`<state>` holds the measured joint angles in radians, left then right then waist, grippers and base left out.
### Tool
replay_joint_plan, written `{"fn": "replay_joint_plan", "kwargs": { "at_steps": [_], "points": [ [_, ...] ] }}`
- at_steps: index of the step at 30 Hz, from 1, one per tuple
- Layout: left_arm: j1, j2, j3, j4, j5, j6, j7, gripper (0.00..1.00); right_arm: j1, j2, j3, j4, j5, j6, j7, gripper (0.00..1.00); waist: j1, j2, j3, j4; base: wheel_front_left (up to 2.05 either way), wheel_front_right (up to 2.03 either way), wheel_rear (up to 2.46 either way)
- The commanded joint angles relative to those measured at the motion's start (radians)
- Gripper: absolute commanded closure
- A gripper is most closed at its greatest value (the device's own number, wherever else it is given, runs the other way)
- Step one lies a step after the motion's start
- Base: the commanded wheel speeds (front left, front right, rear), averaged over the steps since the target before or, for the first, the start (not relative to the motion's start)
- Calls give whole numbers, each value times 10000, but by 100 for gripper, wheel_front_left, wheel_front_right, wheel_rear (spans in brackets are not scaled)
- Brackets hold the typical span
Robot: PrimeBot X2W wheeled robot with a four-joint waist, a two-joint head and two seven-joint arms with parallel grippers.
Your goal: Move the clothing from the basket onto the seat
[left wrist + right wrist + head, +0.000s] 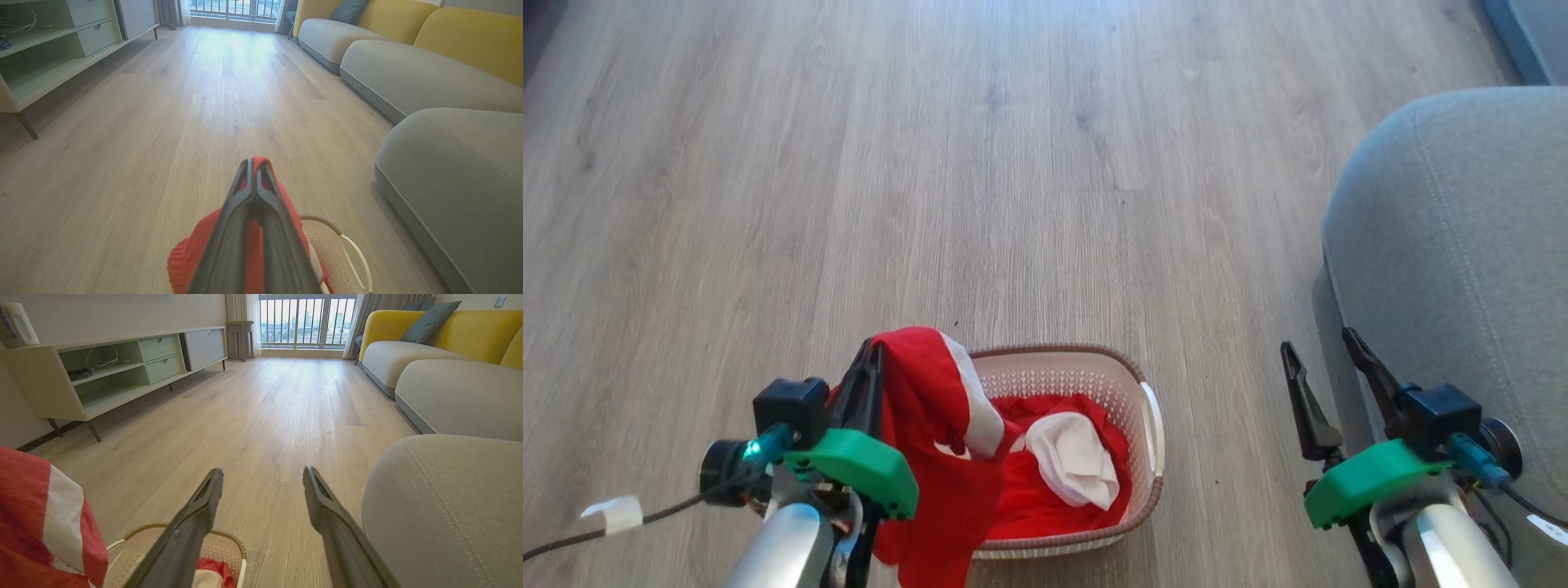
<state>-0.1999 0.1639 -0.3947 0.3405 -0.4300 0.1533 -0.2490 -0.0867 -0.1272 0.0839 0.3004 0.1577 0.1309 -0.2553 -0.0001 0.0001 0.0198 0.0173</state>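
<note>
Clothing (931, 384) sits in two lots. One red piece with a white stripe is pinched in the left gripper (872, 349), whose jaws are pressed together on a fold of it, and it drapes down across the left side of the basket (1094, 356). The rest, red with a white panel on top, lies heaped inside the basket on the floor (931, 163). The right gripper (1316, 341) holds nothing, its jaws spread wide, and it is poised just beside the rounded edge of the grey seat (1462, 245). The seat stands to the right of the basket, with a strip of floor between them.

From where I stand the fabric looks light and limp, with no shape of its own. It will likely trail and could catch on the rim. A bunched fold near the middle seems the better hold, since a pinch at a hem lets the length swing low. For the heap, I would take the raised white fold.
</note>
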Motion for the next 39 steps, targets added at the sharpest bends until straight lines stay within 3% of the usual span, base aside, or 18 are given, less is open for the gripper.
{"fn": "replay_joint_plan", "kwargs": {
  "at_steps": [1, 39],
  "points": [
    [-310, 246, 422, -434, 106, 71, -127, 100, -138, -166, 274, -273, -61, -2, -65, 0, 1, -1, -84, -14, 0, 0, 0],
    [-211, 789, 326, -1090, 67, 366, 207, 100, -177, -109, 423, -271, -80, -2, -65, 0, 1, -1, -192, 1, 0, 0, 0]
  ]
}}
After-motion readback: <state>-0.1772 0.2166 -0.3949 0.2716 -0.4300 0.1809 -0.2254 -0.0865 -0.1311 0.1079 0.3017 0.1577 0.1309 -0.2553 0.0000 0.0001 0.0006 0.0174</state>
